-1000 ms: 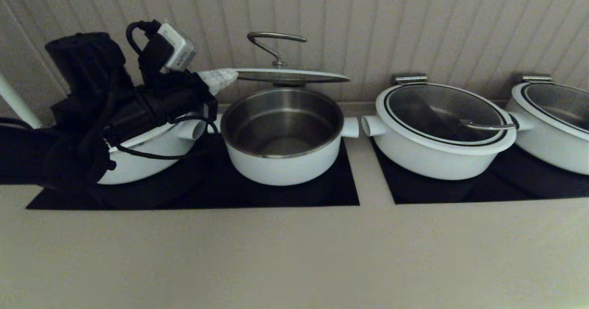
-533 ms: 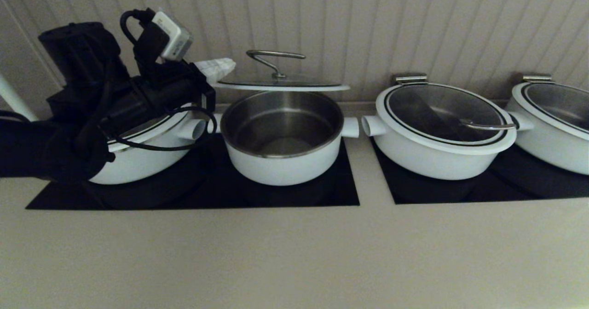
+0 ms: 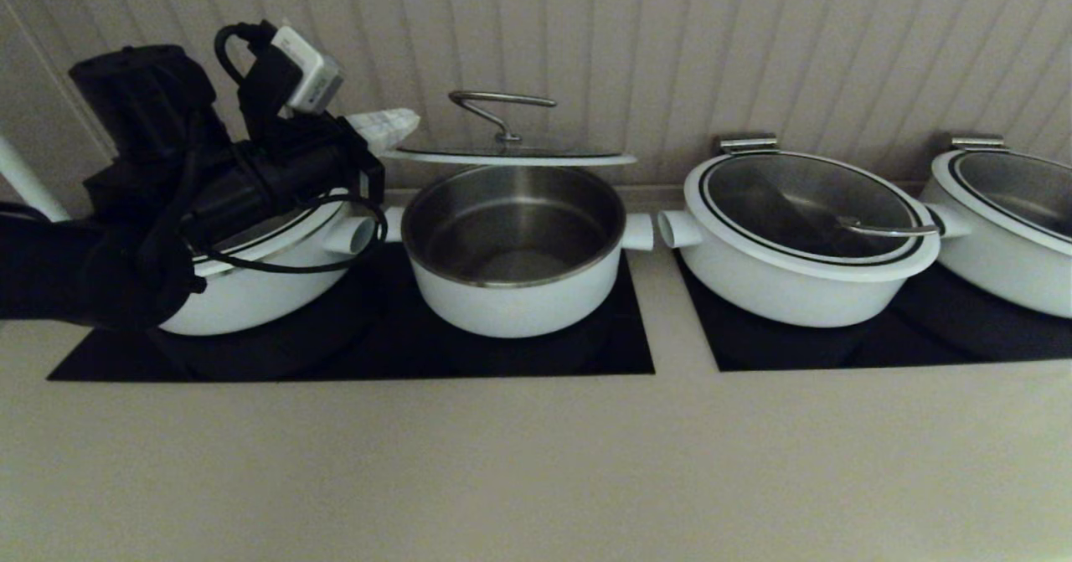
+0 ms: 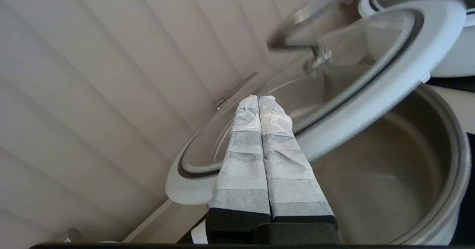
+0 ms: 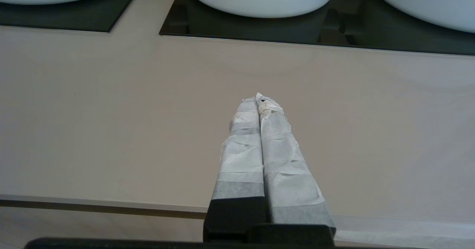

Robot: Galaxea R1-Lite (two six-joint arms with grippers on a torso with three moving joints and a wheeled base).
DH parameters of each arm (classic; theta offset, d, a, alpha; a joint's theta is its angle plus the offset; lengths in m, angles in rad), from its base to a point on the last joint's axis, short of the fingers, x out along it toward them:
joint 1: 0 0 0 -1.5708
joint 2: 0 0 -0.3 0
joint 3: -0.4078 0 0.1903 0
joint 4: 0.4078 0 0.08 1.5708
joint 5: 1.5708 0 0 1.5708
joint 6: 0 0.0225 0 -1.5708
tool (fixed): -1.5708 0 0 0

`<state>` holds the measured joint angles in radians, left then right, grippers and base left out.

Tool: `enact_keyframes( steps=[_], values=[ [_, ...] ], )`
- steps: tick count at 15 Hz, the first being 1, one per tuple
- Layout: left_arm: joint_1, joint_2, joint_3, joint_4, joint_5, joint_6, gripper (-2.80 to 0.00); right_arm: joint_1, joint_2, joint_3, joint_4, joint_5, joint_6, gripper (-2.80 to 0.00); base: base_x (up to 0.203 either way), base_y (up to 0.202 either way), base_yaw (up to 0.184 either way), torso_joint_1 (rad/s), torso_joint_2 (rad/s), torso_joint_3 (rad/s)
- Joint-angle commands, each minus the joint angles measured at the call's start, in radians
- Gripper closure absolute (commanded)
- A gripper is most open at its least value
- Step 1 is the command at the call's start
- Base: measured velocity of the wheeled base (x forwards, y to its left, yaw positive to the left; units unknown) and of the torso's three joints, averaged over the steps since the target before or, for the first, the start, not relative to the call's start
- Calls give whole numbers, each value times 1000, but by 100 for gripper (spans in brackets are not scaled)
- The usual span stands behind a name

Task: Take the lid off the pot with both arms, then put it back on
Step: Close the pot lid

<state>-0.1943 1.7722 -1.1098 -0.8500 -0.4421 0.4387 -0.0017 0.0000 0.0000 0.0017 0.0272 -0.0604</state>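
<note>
Left wrist view shows the left gripper (image 4: 259, 100) shut beside the lid (image 4: 374, 100), which is tilted up above the open pot (image 3: 512, 248). Lifting looks done; replacing remains. The right gripper (image 5: 258, 98), fingers pressed together, idles over the counter (image 5: 111, 111).

The lid's handle (image 4: 297, 43) beyond the left gripper (image 4: 258, 100) fingertips is smeared by blur, the far rim of the pot (image 4: 458, 156) is cut off, and the leftmost pot (image 3: 251, 290) is half hidden
</note>
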Motion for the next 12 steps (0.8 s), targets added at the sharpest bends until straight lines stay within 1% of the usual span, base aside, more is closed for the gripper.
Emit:
enact_keyframes(
  steps=[1, 5, 12],
  values=[
    [-2, 27, -11, -6, -3, 3, 0, 0, 2, 0, 0, 0, -1, 0, 0, 0, 0, 0, 0, 0],
    [-2, 73, -37, -7, -3, 6, 0, 0, 2, 0, 0, 0, -1, 0, 0, 0, 0, 0, 0, 0],
    [-10, 104, -30, -9, -4, 28, 0, 0, 1, 0, 0, 0, -1, 0, 0, 0, 0, 0, 0, 0]
  ],
)
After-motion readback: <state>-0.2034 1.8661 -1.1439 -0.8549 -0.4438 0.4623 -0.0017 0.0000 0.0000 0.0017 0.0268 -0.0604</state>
